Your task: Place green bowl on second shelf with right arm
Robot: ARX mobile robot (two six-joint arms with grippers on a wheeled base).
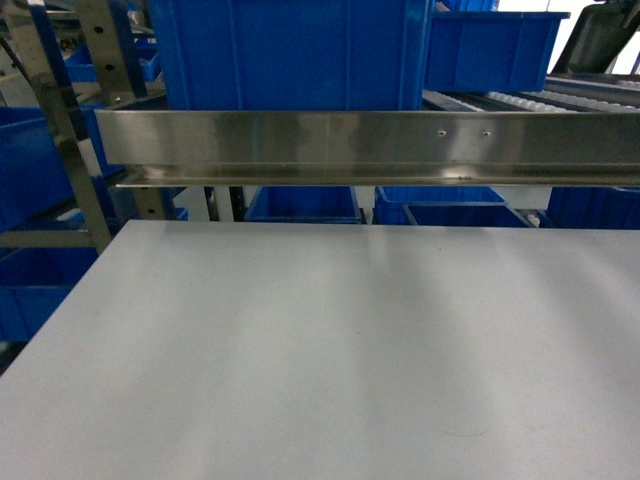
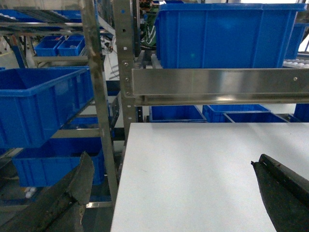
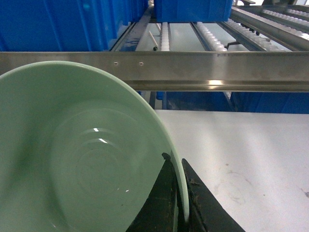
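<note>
In the right wrist view the pale green bowl fills the lower left, tilted with its inside facing the camera. My right gripper is shut on the bowl's rim, one black finger inside and one outside. It hangs over the white tabletop, in front of and slightly below the steel front rail of the shelf with white roller rails. That rail also crosses the head view, where neither bowl nor grippers show. My left gripper is open and holds nothing, its fingers wide apart over the table's left edge.
Large blue crates stand on the roller shelf, left of the open rollers, with a smaller one behind. More blue crates fill the racks to the left and sit under the shelf. Perforated steel uprights stand at the table's left.
</note>
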